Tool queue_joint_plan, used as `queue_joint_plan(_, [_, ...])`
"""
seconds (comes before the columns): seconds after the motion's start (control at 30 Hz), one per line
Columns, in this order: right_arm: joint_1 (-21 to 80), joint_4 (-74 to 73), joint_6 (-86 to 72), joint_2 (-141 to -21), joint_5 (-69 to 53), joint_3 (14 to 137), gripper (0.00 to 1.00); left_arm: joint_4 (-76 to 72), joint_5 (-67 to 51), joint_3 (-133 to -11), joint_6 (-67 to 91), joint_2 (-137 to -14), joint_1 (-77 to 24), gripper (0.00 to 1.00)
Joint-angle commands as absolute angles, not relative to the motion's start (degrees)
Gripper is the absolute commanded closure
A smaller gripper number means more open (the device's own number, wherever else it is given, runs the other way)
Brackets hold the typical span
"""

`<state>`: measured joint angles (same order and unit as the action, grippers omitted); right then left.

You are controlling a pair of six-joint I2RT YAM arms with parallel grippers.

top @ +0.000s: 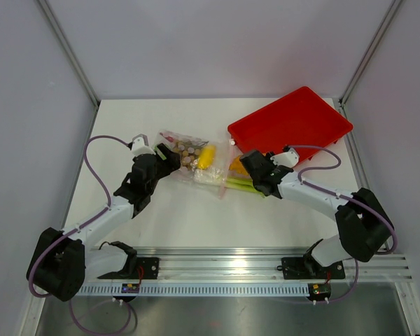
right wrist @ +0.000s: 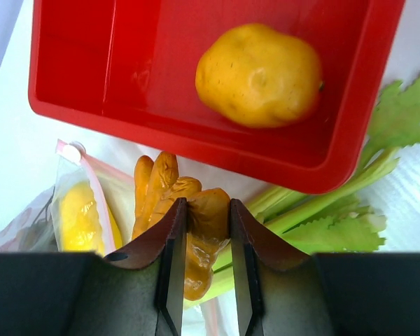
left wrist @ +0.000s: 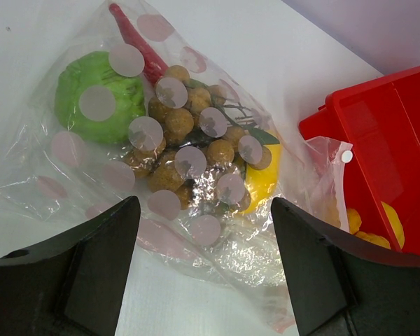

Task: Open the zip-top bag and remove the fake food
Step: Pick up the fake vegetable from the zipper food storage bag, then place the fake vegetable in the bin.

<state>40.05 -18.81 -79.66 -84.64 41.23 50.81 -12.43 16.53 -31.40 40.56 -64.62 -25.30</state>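
While left gripper [left wrist: 204,217] jaws gape over the zip-top bag [left wrist: 63,164], right gripper [right wrist: 205,213] jaws pinch an orange piece [right wrist: 157,183].

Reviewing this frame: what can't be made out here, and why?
Bag mouth, open or zipped: top view, it's too small and blurry.
Orange piece, lower end: right wrist view, gripper hides it.
Yellow piece in bag: left wrist view, tan balls cover most.
Celery leaves: right wrist view, cut by edge.
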Motion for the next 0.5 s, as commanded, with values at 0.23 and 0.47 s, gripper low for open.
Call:
queue_joint_plan(0.23, [40.8, -21.4, -75.0, -75.6, 51.2, 52.2, 0.73, -14.2, 17.1, -33.0, 40.6, -63.1, -25.4, 0.21])
queue_joint_plan(0.47, [40.7, -17.6, -72.3, -70.9, 50.8, 49.5, 0.73, -14.2, 17.1, -33.0, 40.5, -63.0, -25.4, 0.21])
